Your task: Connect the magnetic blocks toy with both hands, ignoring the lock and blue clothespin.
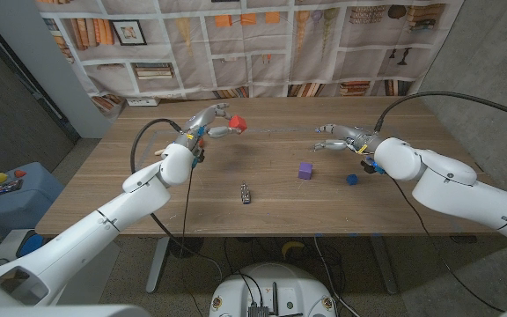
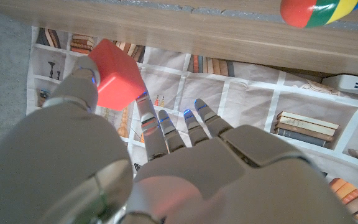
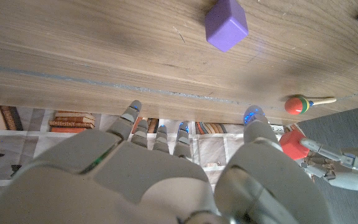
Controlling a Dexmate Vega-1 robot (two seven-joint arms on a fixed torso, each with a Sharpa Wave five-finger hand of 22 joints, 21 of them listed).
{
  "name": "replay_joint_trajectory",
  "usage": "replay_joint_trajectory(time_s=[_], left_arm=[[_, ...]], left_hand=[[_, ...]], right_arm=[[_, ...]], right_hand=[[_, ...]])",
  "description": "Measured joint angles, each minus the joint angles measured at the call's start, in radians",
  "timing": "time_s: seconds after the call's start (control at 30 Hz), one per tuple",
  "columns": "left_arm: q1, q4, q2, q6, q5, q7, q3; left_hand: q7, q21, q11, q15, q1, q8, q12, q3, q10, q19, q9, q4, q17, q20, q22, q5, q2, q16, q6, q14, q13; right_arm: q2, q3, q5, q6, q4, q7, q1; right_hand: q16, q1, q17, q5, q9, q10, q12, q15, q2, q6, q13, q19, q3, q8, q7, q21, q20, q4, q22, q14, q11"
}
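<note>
My left hand (image 1: 208,124) is raised over the table's far left and pinches a red block (image 1: 238,124) between its thumb and fingers; the left wrist view shows the red block (image 2: 114,73) at the fingertips. A purple block (image 1: 305,170) sits alone on the table right of centre, and it also appears as the purple block (image 3: 226,24) in the right wrist view. My right hand (image 1: 341,136) hovers beyond that block with fingers spread, holding nothing.
A small metal lock (image 1: 246,193) lies near the table's middle front. A blue clothespin (image 1: 352,179) lies right of the purple block. A colourful maraca (image 3: 297,103) lies at the far left. A bookshelf-print curtain (image 1: 262,44) hangs behind the wooden table (image 1: 113,189).
</note>
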Motion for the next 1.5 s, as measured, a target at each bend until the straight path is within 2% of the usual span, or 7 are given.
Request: replay_joint_trajectory(time_s=[0.3, 0.53, 0.8, 1.2, 1.4, 1.43, 1.5], left_arm=[[0.003, 0.022, -0.017, -0.054, -0.060, 0.035, -0.011], [0.003, 0.058, -0.040, -0.099, -0.101, 0.050, -0.024], [0.000, 0.089, -0.055, -0.153, -0.150, 0.060, -0.033], [0.000, 0.124, -0.081, -0.211, -0.207, 0.076, -0.045], [0.000, 0.124, -0.081, -0.231, -0.226, 0.083, -0.045], [0.002, 0.139, -0.093, -0.233, -0.228, 0.083, -0.047], [0.003, 0.143, -0.096, -0.237, -0.233, 0.085, -0.047]], left_hand=[[0.004, 0.000, 0.000, 0.000, 0.000, -0.001, 0.000, -0.001, 0.000, -0.004, 0.000, -0.001, 0.000, 0.004, 0.000, 0.000, 0.000, 0.000, 0.003, 0.000, 0.000], [0.003, 0.000, 0.000, 0.000, 0.000, -0.004, 0.000, -0.001, 0.000, -0.004, 0.001, -0.001, 0.000, 0.004, 0.000, 0.004, 0.000, 0.000, 0.003, 0.000, 0.000], [0.003, 0.000, 0.000, 0.000, 0.000, -0.008, -0.004, -0.007, 0.000, -0.004, 0.001, 0.001, 0.000, 0.004, 0.000, 0.004, 0.000, -0.004, 0.003, 0.000, 0.000], [0.003, 0.000, 0.000, 0.000, 0.017, -0.016, -0.004, -0.010, 0.000, -0.004, 0.000, -0.001, 0.000, 0.004, 0.000, 0.004, 0.017, -0.004, 0.003, 0.000, 0.000], [0.003, 0.000, 0.004, 0.000, 0.017, -0.015, -0.004, -0.011, 0.004, -0.004, 0.000, -0.001, 0.000, 0.004, 0.000, 0.003, 0.017, -0.004, 0.003, 0.000, 0.000], [0.003, 0.000, 0.004, 0.000, 0.017, -0.015, -0.004, -0.013, 0.004, -0.004, 0.000, -0.001, 0.000, 0.004, 0.000, 0.003, 0.017, -0.004, 0.003, 0.000, 0.000], [0.003, 0.000, 0.004, 0.000, 0.017, -0.015, -0.004, -0.016, 0.004, -0.004, 0.000, 0.000, 0.000, 0.004, 0.000, 0.003, 0.017, -0.004, 0.003, 0.000, 0.000]], right_arm=[[0.015, -0.121, -0.077, -0.116, -0.054, 0.074, 0.096], [0.035, -0.222, -0.220, -0.265, -0.067, 0.224, 0.178], [0.067, -0.358, -0.369, -0.323, -0.053, 0.368, 0.276], [0.118, -0.436, -0.544, -0.352, -0.024, 0.496, 0.306], [0.149, -0.448, -0.544, -0.352, -0.005, 0.496, 0.296], [0.153, -0.449, -0.635, -0.354, -0.002, 0.545, 0.294], [0.164, -0.449, -0.663, -0.353, 0.005, 0.558, 0.288]], right_hand=[[0.000, 0.008, 0.003, 0.006, 0.001, -0.046, -0.004, 0.021, -0.008, -0.030, 0.000, -0.016, 0.003, 0.000, 0.004, 0.000, 0.020, 0.003, 0.000, -0.021, 0.022], [0.000, 0.021, 0.005, 0.012, 0.006, -0.069, -0.004, 0.034, -0.021, -0.056, 0.005, -0.022, 0.006, 0.000, 0.003, 0.000, 0.025, 0.006, 0.000, -0.034, 0.033], [0.000, 0.021, 0.005, 0.013, 0.010, -0.086, -0.004, 0.039, -0.021, -0.076, 0.005, -0.022, 0.006, -0.004, 0.004, 0.000, 0.025, 0.006, 0.000, -0.039, 0.039], [0.000, 0.037, 0.009, 0.017, 0.012, -0.091, -0.004, 0.044, -0.037, -0.081, 0.010, -0.022, 0.008, -0.002, -0.001, 0.000, 0.025, 0.008, 0.000, -0.044, 0.045], [0.004, 0.037, 0.009, 0.020, 0.015, -0.091, 0.001, 0.044, -0.037, -0.081, 0.010, -0.022, 0.010, 0.001, -0.001, 0.004, 0.025, 0.010, 0.000, -0.044, 0.045], [0.004, 0.037, 0.009, 0.021, 0.015, -0.091, 0.001, 0.044, -0.037, -0.077, 0.010, -0.022, 0.010, 0.001, 0.003, 0.004, 0.025, 0.010, 0.000, -0.044, 0.045], [0.004, 0.037, 0.009, 0.021, 0.015, -0.091, 0.002, 0.044, -0.037, -0.077, 0.010, -0.022, 0.010, 0.008, 0.003, 0.004, 0.025, 0.010, 0.000, -0.044, 0.045]])
